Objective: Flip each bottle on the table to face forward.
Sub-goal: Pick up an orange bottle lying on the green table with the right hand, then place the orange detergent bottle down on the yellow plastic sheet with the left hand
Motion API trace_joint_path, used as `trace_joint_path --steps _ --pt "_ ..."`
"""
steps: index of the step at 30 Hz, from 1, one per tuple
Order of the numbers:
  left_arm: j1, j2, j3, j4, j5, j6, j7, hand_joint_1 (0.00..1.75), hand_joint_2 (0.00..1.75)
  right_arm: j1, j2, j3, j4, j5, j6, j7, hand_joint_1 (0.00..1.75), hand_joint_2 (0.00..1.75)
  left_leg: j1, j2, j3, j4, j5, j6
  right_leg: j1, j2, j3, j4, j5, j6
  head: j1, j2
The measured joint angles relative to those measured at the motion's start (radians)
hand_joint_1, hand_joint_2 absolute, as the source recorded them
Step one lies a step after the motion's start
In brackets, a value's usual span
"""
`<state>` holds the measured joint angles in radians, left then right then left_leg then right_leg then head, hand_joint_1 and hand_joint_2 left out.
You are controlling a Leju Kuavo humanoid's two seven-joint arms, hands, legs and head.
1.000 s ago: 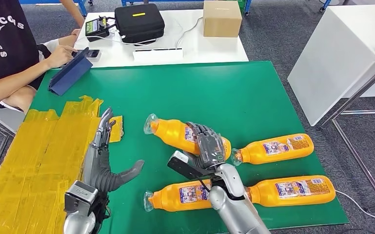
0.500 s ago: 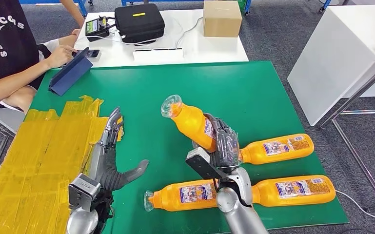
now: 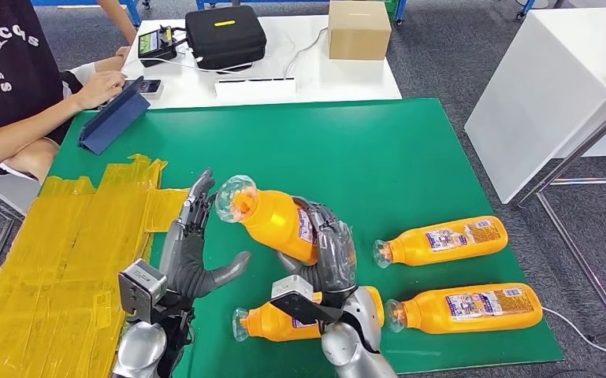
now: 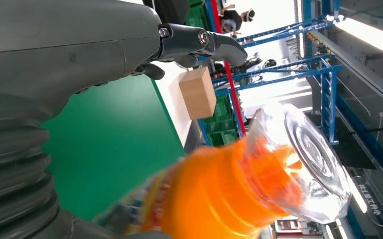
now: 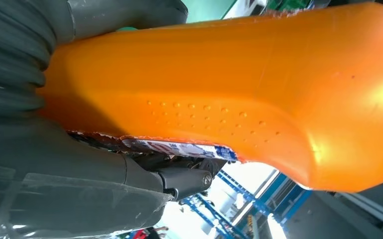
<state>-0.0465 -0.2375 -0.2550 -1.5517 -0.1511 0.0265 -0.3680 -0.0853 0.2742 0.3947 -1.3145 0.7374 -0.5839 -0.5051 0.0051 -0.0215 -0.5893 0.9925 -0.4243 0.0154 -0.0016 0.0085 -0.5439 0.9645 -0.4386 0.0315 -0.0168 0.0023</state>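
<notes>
My right hand point(image 3: 327, 248) grips an orange bottle point(image 3: 272, 216) around its label, lifted off the green table point(image 3: 347, 150) and tilted with its clear cap pointing left toward my left hand. The same bottle point(image 5: 239, 89) fills the right wrist view, and its cap end point(image 4: 299, 164) looms close in the left wrist view. My left hand point(image 3: 193, 252) hovers open just left of the cap, fingers spread. Three more orange bottles lie flat: one point(image 3: 272, 323) under my right forearm, one point(image 3: 441, 240) at the right, one point(image 3: 465, 309) near the front right.
Yellow tape point(image 3: 63, 252) covers the table's left part. A person point(image 3: 16, 79) sits at the far left by a blue folder point(image 3: 114, 118). Beyond the green table stands a white table with a black case point(image 3: 224, 35) and cardboard box point(image 3: 358, 27).
My right hand lifted the bottle off the table and has swung it left, cap toward my left hand. My left hand moved slightly right toward the cap.
</notes>
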Motion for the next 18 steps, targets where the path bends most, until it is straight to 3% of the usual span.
trace_joint_path --steps 12,18 --pt "-0.030 0.024 -0.029 0.068 0.157 -0.114 0.040 0.00 1.75 -0.043 0.017 0.077 0.105 0.001 -0.084 -0.013 1.75 1.75 0.000 0.000 0.000 0.000 0.000 0.000 0.000 0.000 0.000 0.000 0.000 0.000 0.000 0.000" --pt "-0.035 0.037 -0.044 0.086 0.166 -0.123 0.040 0.00 1.75 -0.059 0.017 0.098 0.143 -0.002 -0.089 -0.013 1.75 1.75 0.000 0.000 0.000 0.000 0.000 0.000 0.000 0.000 0.000 0.000 0.000 0.000 0.000 0.000"
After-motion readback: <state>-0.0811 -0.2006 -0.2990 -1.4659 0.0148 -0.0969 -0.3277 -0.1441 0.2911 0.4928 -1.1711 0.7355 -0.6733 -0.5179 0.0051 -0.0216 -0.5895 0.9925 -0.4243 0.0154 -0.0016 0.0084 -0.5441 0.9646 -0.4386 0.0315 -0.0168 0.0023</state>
